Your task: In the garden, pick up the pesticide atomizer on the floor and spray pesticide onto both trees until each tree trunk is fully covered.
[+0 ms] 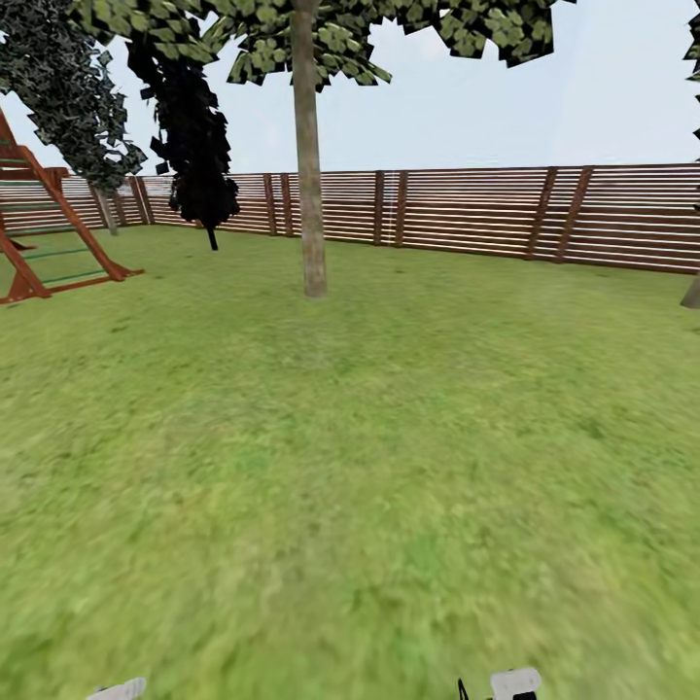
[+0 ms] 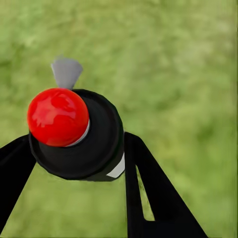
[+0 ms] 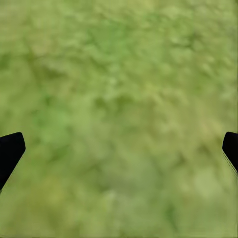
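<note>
1. At the far left edge of the head view stands a reddish wooden play frame (image 1: pixel 44 228) with slanted legs and green rungs. Open grass runs from its feet toward the middle of the view.
2. Next along, a ragged all-black tree (image 1: pixel 194 146) stands just in front of the fence (image 1: pixel 467 209).
3. The tree trunk (image 1: pixel 309 165) rises near the middle, straight and bare, with mottled grey-beige bark and a blocky dark green crown above. Wide, unbroken lawn lies between it and the robot.
4. The fence, reddish-brown horizontal slats on darker posts, closes the lawn from left to right under a pale sky. Another trunk base (image 1: pixel 691 292) shows at the far right edge.
5. The floor (image 1: pixel 369 467) is blurry, mottled green grass.
6. In the left wrist view, the left gripper (image 2: pixel 74 158) is clenched on the pesticide atomizer (image 2: pixel 82 136): a round dark bottle with a glossy red top, a grey nozzle and a sliver of white label, held between the black fingers (image 2: pixel 144 193) above the grass.
7. In the right wrist view, the right gripper (image 3: pixel 119 153) is released, its black fingertips (image 3: pixel 10 151) spread wide apart over grass.
</note>
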Robot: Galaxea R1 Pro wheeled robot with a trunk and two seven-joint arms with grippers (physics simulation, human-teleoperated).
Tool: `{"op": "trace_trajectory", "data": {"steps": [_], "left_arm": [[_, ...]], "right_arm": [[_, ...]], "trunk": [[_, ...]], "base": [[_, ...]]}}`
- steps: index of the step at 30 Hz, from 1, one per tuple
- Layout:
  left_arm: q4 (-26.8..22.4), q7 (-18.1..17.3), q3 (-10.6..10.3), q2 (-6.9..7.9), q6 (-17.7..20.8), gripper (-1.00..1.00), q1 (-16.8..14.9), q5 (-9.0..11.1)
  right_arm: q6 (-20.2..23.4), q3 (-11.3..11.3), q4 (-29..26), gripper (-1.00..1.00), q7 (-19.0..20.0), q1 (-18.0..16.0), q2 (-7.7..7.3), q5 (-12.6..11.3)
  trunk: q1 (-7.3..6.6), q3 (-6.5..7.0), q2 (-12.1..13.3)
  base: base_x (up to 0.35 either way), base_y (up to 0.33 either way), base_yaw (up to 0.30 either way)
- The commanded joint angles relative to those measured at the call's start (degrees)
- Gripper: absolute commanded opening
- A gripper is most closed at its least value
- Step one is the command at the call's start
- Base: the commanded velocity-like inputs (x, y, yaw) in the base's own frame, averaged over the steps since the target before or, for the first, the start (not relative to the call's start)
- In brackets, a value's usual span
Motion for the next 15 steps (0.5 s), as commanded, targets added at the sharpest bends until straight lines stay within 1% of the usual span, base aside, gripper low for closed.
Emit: {"op": "trace_trajectory", "data": {"steps": [1,15], "left_arm": [[0.03,0.02,-0.29,0.01,-0.15,-1.00,-0.03,0.32],[0.03,0.04,-0.29,0.01,-0.16,-1.00,-0.03,0.32]], "right_arm": [[-0.02,0.32,0.04,1.00,-0.59,-0.03,0.00,0.52],[-0.02,0.32,0.04,1.00,-0.59,-0.03,0.00,0.52]], "trunk": [[0.03,-0.05,-0.02],[0.03,-0.05,-0.02]], "base": [[0.339,0.000,0.000],[0.339,0.000,0.000]]}}
